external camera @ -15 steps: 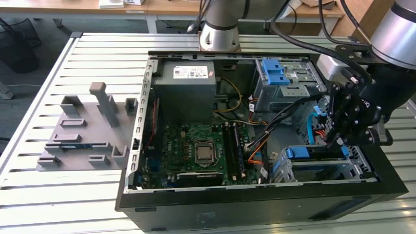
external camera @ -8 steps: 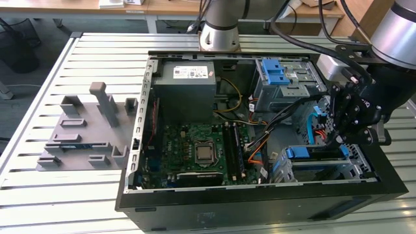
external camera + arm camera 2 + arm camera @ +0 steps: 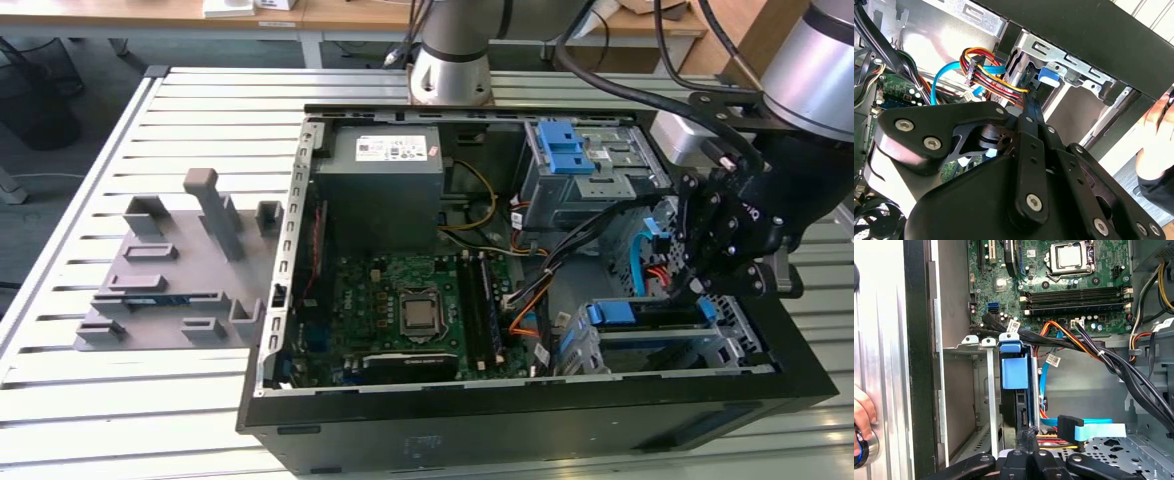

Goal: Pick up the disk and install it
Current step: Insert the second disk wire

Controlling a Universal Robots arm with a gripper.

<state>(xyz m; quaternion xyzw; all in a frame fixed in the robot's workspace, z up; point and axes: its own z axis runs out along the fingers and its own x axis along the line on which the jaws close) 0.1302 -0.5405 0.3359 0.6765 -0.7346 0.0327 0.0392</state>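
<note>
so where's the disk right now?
The disk stands on edge in the lower drive cage, at the open computer case's corner on the exterior view's right, just ahead of the claw.

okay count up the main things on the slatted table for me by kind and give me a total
Open black computer case: 1
Grey plastic fixture with upright pegs: 1
Black robot gripper, reaching into the case: 1
Total: 3

White sticker (image 3: 394, 149) on the power-supply box (image 3: 379, 185), its print too small to read
</note>
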